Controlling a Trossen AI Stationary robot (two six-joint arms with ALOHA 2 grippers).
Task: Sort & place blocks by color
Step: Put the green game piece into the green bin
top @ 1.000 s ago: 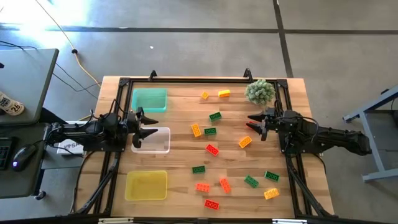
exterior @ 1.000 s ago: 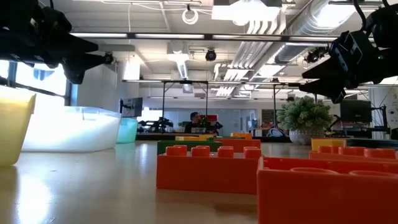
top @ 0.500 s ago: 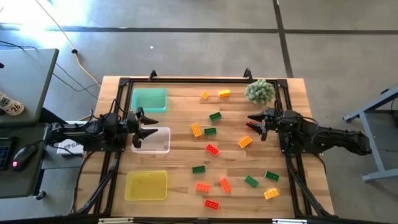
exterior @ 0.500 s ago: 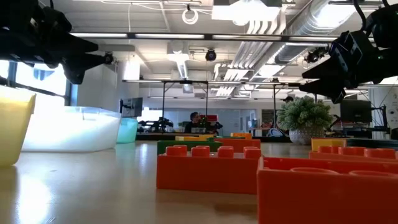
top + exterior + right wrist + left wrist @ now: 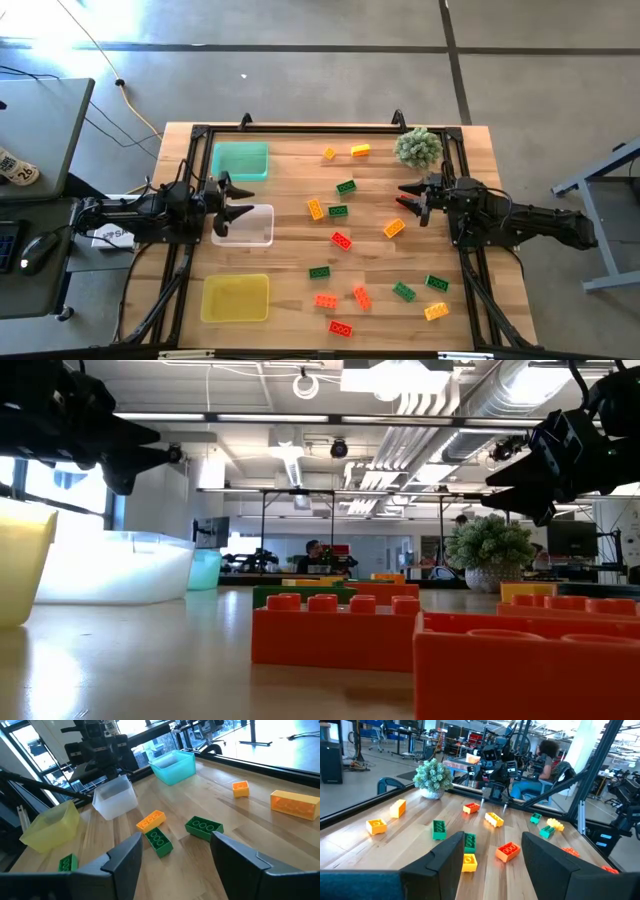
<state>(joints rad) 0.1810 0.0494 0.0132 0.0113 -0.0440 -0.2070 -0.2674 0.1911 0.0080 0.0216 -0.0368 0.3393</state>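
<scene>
Small studded blocks in red [image 5: 342,240], orange-yellow [image 5: 394,228] and green [image 5: 338,211] lie scattered flat on the wooden table, between the arms and toward its near edge. My left gripper [image 5: 249,200] is open and hovers above the left side of the clear tray [image 5: 256,236]; its wrist view [image 5: 492,855] looks across the blocks. My right gripper [image 5: 404,198] is open and hovers at the table's right side, above an orange-red block [image 5: 471,808] lying under its fingertips. In its wrist view [image 5: 177,852], two green blocks [image 5: 203,828] and an orange one [image 5: 150,820] lie ahead.
Three square trays stand along the table's left side: green [image 5: 240,160] far, clear in the middle, yellow [image 5: 235,298] near. A spiky pale green plant [image 5: 417,147] sits at the far right corner, close behind my right gripper. A person [image 5: 547,757] sits beyond the table.
</scene>
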